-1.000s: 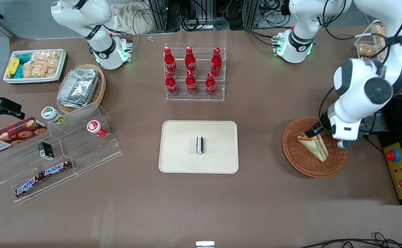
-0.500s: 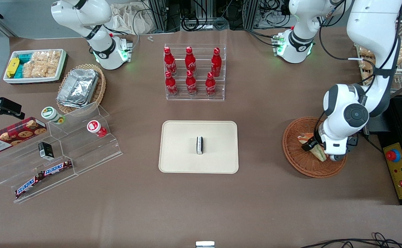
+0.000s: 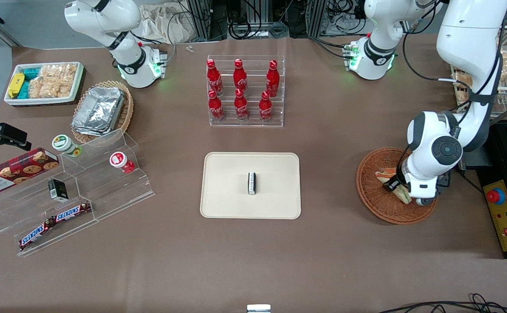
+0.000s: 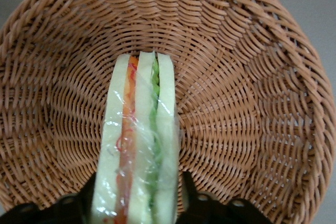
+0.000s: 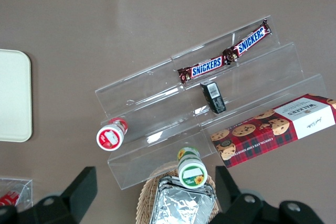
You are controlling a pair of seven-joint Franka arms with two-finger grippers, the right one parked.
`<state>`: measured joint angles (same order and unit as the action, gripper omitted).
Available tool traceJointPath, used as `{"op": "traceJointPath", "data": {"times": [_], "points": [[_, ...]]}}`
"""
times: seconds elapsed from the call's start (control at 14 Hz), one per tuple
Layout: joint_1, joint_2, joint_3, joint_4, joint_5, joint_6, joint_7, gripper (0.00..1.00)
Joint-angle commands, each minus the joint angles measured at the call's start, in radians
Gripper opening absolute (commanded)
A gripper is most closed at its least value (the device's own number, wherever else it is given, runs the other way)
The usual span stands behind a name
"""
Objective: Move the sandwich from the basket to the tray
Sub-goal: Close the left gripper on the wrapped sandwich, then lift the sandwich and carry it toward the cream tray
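The sandwich, a clear-wrapped wedge with orange and green filling stripes, stands on its edge in the reddish-brown wicker basket. My left gripper is down in the basket and open, with one dark finger on each side of the sandwich's wide end. A sliver of weave shows between one finger and the wrap. In the front view the gripper hides only the middle of the sandwich in the basket. The beige tray lies at the table's middle, toward the parked arm from the basket.
A small black-and-white block stands on the tray. A clear rack of red bottles is farther from the front camera than the tray. A yellow control box lies beside the basket at the working arm's end.
The gripper has come down into the basket and shifted nearer the front camera along the sandwich. It now straddles the wedge. The sandwich has not moved.
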<state>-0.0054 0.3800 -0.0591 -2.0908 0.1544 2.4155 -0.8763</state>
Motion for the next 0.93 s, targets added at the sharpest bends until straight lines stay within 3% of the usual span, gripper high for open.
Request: {"op": "traceJointPath", "data": {"times": [0.0, 0.36, 0.71, 0.86], "points": [[0.025, -0.009, 0.001, 0.012, 0.027, -0.012, 0.012, 0.0], [0.03, -0.199, -0.013, 0.075, 0.005, -0.352, 0.187, 0.0], [0.028, -0.26, -0.16, 0.25, -0.178, -0.614, 0.498, 0.0], [0.028, -0.242, -0.244, 0.278, -0.232, -0.601, 0.533, 0.0]]}}
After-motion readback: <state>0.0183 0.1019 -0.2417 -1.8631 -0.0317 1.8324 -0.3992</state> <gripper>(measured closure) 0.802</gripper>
